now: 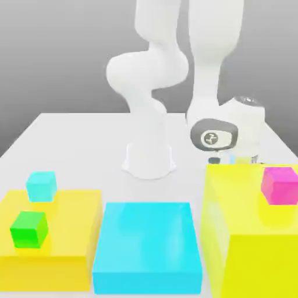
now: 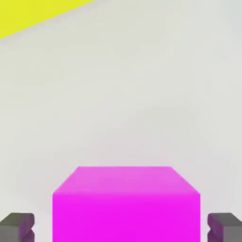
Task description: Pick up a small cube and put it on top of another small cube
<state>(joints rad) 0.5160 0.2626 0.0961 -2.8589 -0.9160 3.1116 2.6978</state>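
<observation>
Sitting between grey fingers (image 2: 16, 227) of gripper (image 2: 121, 228): small pink cube (image 2: 125, 203). Fingers spread wide, one each side, small gap to cube, not squeezing. White table (image 2: 142, 94) behind cube. Exterior view: pink cube by top of tall yellow block (image 1: 233, 233), right side; cannot tell if resting there. Small green cube (image 1: 28, 229) on low yellow block (image 1: 64, 244), left side. Small light-blue cube (image 1: 41, 186) just behind it. Big flat blue block (image 1: 148, 244) in middle.

The tall yellow block (image 1: 250, 233) walls off the exterior view's right. Bare bench (image 1: 75, 139) lies open behind the low yellow block (image 1: 52, 244) and cyan block (image 1: 146, 247); the arm's base (image 1: 148, 157) stands mid-bench.
</observation>
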